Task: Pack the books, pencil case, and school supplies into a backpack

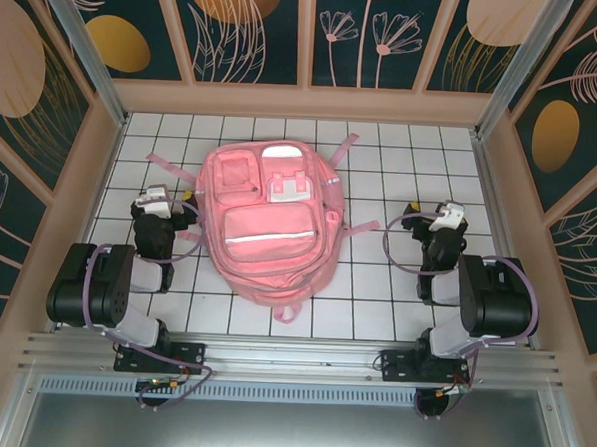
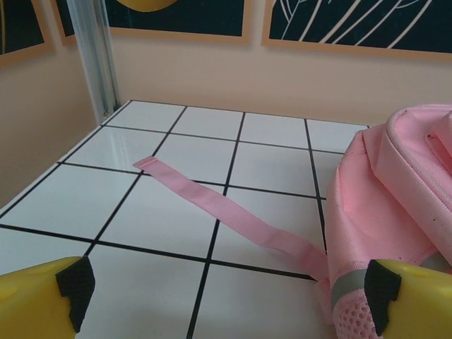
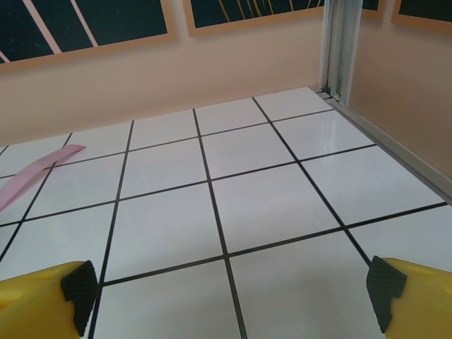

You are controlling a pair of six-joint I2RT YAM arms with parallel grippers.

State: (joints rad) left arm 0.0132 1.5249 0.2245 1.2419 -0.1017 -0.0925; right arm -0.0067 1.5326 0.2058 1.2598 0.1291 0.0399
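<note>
The pink backpack point(image 1: 269, 222) lies flat in the middle of the white tiled table, front pockets and white buckle facing up. My left gripper point(image 1: 160, 198) hovers just left of it, open and holding nothing. In the left wrist view, the left gripper point(image 2: 229, 286) has its yellow fingers wide apart, with the backpack point(image 2: 395, 191) side at the right and a pink strap point(image 2: 219, 205) lying across the tiles ahead. My right gripper point(image 1: 441, 213) sits well to the right of the bag, open over bare tiles point(image 3: 229, 286). The books, pencil case and school supplies are out of view.
Peach walls with dark floral panels enclose the table point(image 1: 395, 289) on three sides. Aluminium posts stand in the back corners point(image 2: 99, 63) point(image 3: 339, 49). A strap end point(image 3: 28, 180) lies at the left of the right wrist view. Loose straps spread around the bag.
</note>
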